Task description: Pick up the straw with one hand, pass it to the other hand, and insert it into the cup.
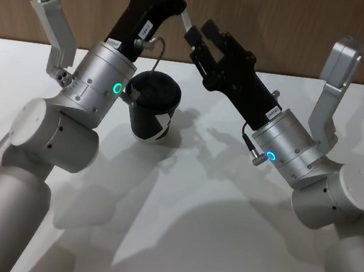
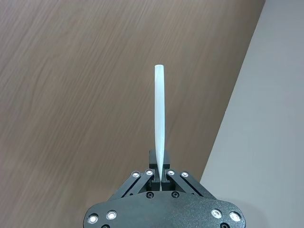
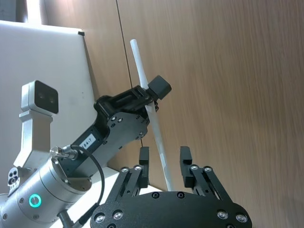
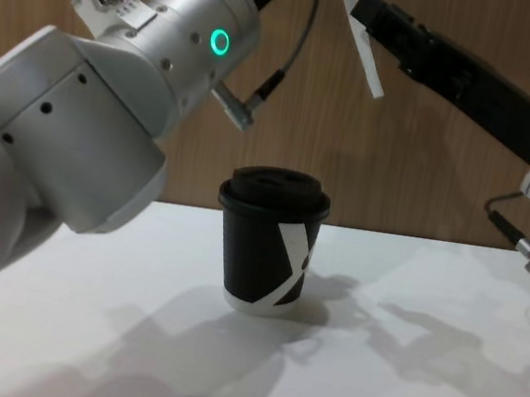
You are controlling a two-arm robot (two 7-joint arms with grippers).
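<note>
The white straw (image 2: pixel 160 111) is held up in the air, with my left gripper (image 2: pixel 160 172) shut on it partway along. In the head view the left gripper (image 1: pixel 179 6) is high above the black cup (image 1: pixel 152 108). The straw's longer end (image 1: pixel 185 24) slants down toward my right gripper (image 1: pixel 201 31). In the right wrist view the straw (image 3: pixel 159 140) passes between the right gripper's (image 3: pixel 164 153) open fingers without touching either one. The lidded cup (image 4: pixel 268 244), with its white X mark, stands upright on the white table (image 4: pixel 398 378) below both grippers.
A wooden wall (image 4: pixel 420 162) rises behind the table. Both silver arms lean in over the table from left (image 1: pixel 95 84) and right (image 1: pixel 288 146), with bare tabletop (image 1: pixel 198 218) in front of the cup.
</note>
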